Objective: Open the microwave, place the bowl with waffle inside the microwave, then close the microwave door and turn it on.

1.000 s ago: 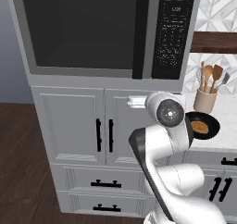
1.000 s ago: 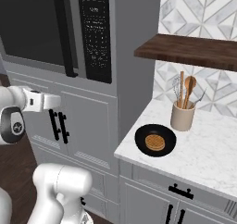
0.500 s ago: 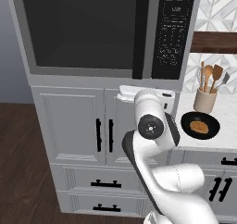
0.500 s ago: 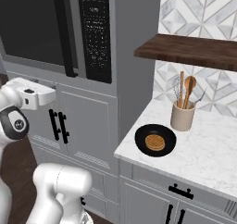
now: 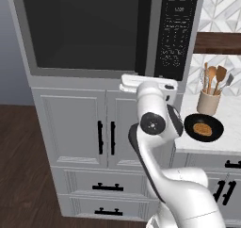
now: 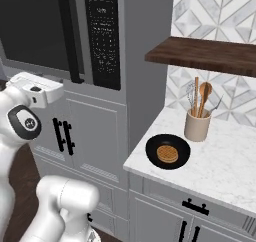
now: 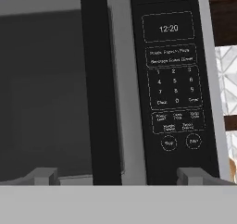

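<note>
The microwave [image 5: 84,34] is built in above the cabinets, and its microwave door [image 7: 41,93] is shut. A long black bar handle [image 7: 99,89] runs down beside the keypad [image 7: 173,84]. My gripper [image 7: 118,177] is open just in front of the door's lower edge, fingertips [image 7: 44,176] wide apart with the handle between them and nothing held. From the base the hand [image 5: 141,82] [image 6: 35,88] hovers under the handle [image 5: 143,31]. The black bowl [image 5: 212,134] [image 6: 152,148] holding the waffle [image 5: 203,128] [image 6: 167,153] sits on the counter to the right.
A beige utensil crock [image 5: 208,101] [image 6: 197,126] stands behind the bowl on the marble counter [image 6: 230,166]. A wooden shelf [image 6: 215,56] hangs above it. Grey cabinet doors [image 5: 70,123] and drawers lie below the microwave.
The hand has risen from cabinet height up to the microwave's lower edge, near the handle. The jaws stayed open. The bowl has not moved.
</note>
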Tool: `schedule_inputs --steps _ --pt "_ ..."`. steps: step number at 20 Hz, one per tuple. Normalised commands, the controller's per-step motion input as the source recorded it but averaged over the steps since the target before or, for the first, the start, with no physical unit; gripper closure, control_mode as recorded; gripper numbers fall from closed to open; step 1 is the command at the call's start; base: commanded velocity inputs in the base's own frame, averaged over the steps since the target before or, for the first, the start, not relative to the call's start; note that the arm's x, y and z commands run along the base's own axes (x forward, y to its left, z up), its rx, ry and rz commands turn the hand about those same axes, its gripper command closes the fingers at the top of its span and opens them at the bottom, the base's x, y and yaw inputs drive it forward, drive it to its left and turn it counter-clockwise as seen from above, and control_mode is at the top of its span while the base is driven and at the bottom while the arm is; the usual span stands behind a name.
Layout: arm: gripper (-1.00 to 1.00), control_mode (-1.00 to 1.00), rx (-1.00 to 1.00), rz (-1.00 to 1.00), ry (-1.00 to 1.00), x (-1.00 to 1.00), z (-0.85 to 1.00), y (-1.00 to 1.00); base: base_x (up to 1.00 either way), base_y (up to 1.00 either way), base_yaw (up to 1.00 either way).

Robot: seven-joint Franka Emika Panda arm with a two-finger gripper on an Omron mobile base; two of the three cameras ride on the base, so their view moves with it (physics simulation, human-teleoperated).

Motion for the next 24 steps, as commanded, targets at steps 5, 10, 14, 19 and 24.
schedule_inputs --steps 5,10,14,19,24 --pt "-1.00 -1.00 0.00 0.00 0.09 0.40 0.06 0.00 0.00 0.00 0.00" --pt "-1.00 -1.00 0.00 0.00 0.01 0.43 0.01 0.00 0.00 0.00 0.00" --pt "-1.00 -1.00 0.00 0.00 0.00 0.46 0.00 -0.03 0.00 0.00 0.00" --pt "-1.00 -1.00 0.00 0.00 0.00 0.47 0.00 -0.16 0.00 0.00 0.00" --pt "-1.00 -1.00 0.00 0.00 0.00 0.60 0.00 -0.04 0.00 0.00 0.00"
